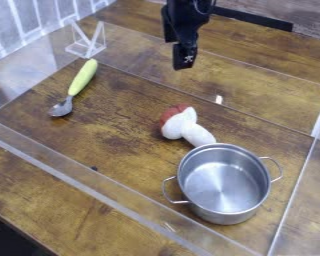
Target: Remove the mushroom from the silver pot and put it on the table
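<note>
Camera view: mushroom [183, 123] lies on its side on the table [116, 120], just beside the silver pot [224, 182], which is empty. Gripper [184, 58] hangs well above, jaws released, holding nothing. Task looks complete.

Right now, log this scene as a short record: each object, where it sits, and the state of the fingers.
mushroom: lying on its side on the table, outside the pot, just beyond its far rim
silver pot: upright, empty, near right part of the table
table: dark wood grain, clear walls along the edges
spoon: at left, yellow-green handle, bowl toward the camera
gripper: raised above the far side, fingers open, holding nothing
task status: mushroom already out of the pot
</note>
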Controlling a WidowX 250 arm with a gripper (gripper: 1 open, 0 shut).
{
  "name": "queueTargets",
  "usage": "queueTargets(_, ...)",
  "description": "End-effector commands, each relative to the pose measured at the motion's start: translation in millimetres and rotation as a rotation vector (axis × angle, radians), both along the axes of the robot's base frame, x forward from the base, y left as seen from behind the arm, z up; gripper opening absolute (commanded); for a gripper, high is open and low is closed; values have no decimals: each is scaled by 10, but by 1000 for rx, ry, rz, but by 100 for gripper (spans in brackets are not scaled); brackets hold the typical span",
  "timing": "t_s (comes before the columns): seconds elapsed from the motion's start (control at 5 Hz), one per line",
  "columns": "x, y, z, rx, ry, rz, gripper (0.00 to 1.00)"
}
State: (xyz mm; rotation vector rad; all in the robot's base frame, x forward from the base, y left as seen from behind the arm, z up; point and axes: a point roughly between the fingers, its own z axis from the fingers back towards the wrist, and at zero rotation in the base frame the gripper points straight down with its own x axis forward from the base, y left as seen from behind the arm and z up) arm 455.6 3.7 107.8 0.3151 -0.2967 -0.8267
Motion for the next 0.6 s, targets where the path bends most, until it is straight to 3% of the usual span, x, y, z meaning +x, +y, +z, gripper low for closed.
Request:
queueTargets(0.0, -9, 46, 483, -3, -128, 1, 100)
queueTargets(0.4, -9, 44, 518, 0, -149, -11, 100)
